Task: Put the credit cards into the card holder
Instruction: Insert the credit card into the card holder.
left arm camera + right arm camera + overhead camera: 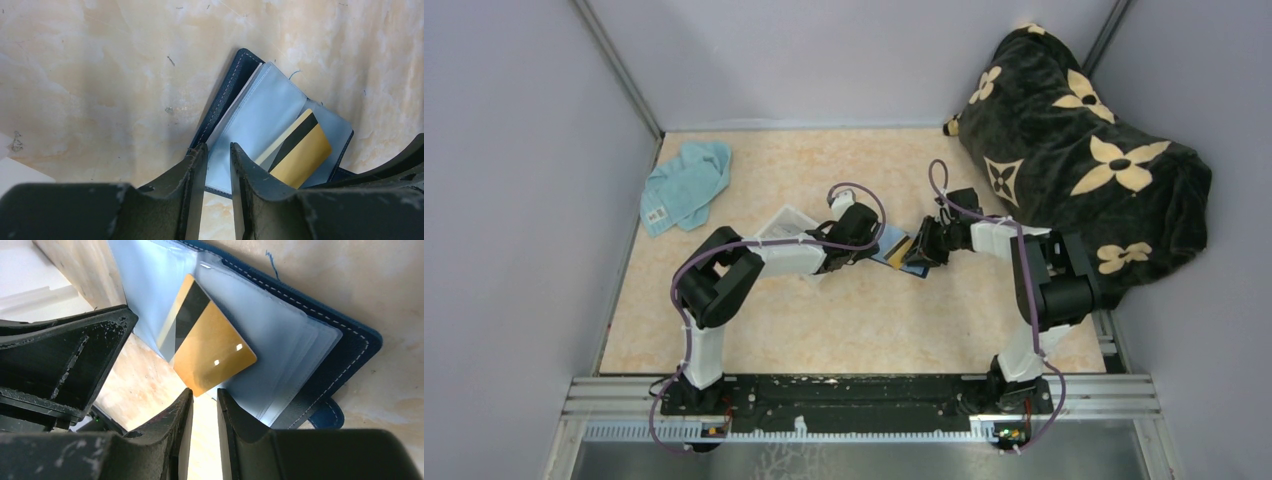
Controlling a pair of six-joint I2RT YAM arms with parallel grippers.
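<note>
The card holder (pixel 890 256) lies open on the table between both arms, navy cover (pixel 345 352) underneath and pale blue plastic sleeves (pixel 260 115) on top. One orange-yellow credit card (pixel 210 350) with a black stripe sticks halfway out of a sleeve, also seen as the card (pixel 302 155) in the left wrist view. My left gripper (pixel 218 147) stands with a narrow gap, tips over the holder's near edge, nothing pinched between them. My right gripper (pixel 205 392) is open by a narrow gap, tips just short of the card's free corner. Other credit cards are out of view.
A clear plastic tray (pixel 784 225) lies under the left forearm. A teal cloth (pixel 686 183) sits at the back left. A black blanket with cream flowers (pixel 1074 170) fills the right side. Walls close in on both sides.
</note>
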